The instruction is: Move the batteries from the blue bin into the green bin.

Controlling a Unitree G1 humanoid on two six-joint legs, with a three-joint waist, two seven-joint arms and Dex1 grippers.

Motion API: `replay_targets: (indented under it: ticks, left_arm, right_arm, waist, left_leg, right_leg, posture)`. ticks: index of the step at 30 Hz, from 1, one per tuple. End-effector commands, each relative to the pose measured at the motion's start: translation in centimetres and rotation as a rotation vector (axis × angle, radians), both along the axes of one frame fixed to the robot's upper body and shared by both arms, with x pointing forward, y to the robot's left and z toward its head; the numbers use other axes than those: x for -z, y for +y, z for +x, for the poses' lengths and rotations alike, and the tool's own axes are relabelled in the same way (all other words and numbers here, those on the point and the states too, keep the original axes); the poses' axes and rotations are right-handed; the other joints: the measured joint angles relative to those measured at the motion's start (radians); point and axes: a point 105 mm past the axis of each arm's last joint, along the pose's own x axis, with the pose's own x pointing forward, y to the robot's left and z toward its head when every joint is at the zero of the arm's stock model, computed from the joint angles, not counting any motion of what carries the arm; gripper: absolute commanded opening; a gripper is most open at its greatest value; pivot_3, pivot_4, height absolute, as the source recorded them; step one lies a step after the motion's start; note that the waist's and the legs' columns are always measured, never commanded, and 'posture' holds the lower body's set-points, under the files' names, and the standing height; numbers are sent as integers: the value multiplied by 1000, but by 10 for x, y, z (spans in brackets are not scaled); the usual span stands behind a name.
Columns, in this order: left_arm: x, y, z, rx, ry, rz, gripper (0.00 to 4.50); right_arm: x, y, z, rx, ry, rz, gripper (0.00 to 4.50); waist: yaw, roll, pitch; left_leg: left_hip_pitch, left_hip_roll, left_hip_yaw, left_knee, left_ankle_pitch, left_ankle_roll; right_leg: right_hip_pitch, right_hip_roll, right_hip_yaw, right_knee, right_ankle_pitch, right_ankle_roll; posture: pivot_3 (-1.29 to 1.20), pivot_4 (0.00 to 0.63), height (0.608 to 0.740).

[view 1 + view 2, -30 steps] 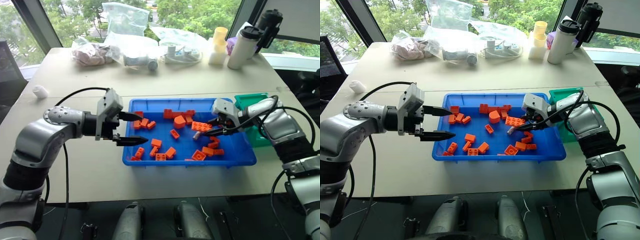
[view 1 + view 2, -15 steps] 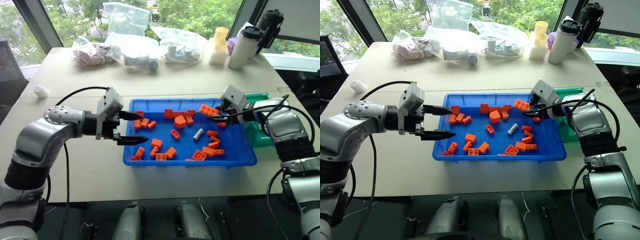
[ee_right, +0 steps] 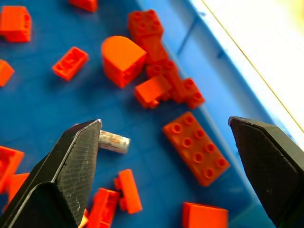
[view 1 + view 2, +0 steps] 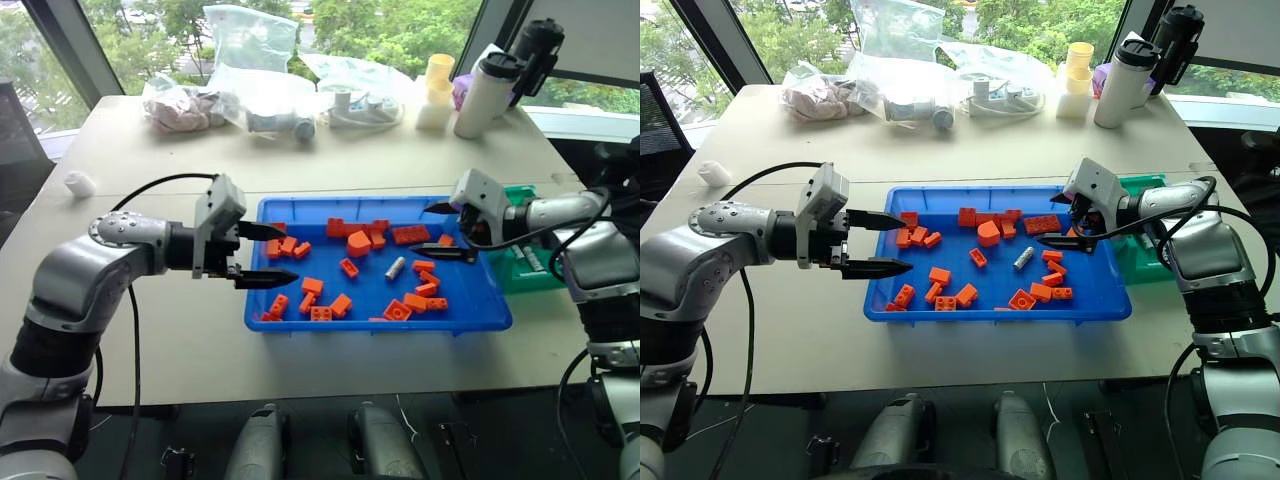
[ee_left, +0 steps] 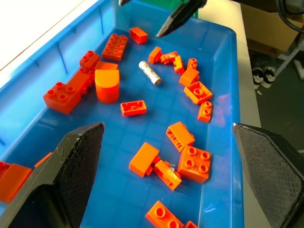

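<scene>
From the head views: one battery [image 4: 395, 267] lying loose among orange bricks [image 4: 313, 286] in the blue bin [image 4: 377, 322] on the tabletop [image 4: 180, 340], green bin [image 4: 529, 272] just beside its right end, left hand [image 4: 266, 256] spread wide and empty at the left rim, right hand [image 4: 442, 230] wide open and empty above the right end. From the left wrist: fingers [image 5: 76, 161] far apart over the bin, gripping nothing, battery [image 5: 150, 73] flat on the blue floor beyond a rounded brick [image 5: 107, 85]. From the right wrist: fingers [image 3: 76, 156] splayed and empty, battery [image 3: 114, 141] beside one fingertip, a flat studded brick [image 3: 196, 148] between the two fingers.
</scene>
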Motion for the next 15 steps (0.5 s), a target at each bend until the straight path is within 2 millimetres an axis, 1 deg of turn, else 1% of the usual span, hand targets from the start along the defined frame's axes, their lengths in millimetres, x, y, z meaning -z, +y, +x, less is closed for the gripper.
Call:
replay_targets:
  ticks: [1,3,5,7,12,15]
  left_arm:
    - [-11,-3,-1,15,-44,-12,4500]
    - [-11,-3,-1,15,-44,-12,4500]
    - [-11,-3,-1,15,-45,-12,4500]
    - [-11,-3,-2,13,-46,-13,4500]
    - [-12,-2,-3,7,-47,-17,4500]
    - [-11,-2,-3,2,-47,-17,4500]
  right_arm:
    - [-6,11,-4,-62,-12,6,4433]
    - [-3,14,-4,-81,-5,-10,4433]
    - [9,15,-3,-124,4,-95,4433]
    - [19,15,-2,-153,20,-144,4433]
    - [29,18,2,-192,71,-155,4433]
    - [36,19,8,-199,78,-175,4433]
  waist:
    - [0,0,0]
    - [1,0,0]
    - [1,0,0]
    - [1,0,0]
    - [1,0,0]
    - [1,0,0]
  left_leg:
    - [0,0,0,0,0,0]
    - [0,0,0,0,0,0]
    - [0,0,0,0,0,0]
    - [0,0,0,0,0,0]
    - [0,0,0,0,0,0]
    - [0,0,0,0,0,0]
  right_leg:
    - [0,0,0,0,0,0]
    - [0,0,0,0,0,0]
    - [0,0,0,0,0,0]
    - [0,0,0,0,0,0]
    - [0,0,0,0,0,0]
    - [0,0,0,0,0,0]
  posture:
    - [0,150,740]
    - [0,150,740]
    - [0,150,740]
    - [0,150,740]
    - [0,150,740]
    - [0,150,740]
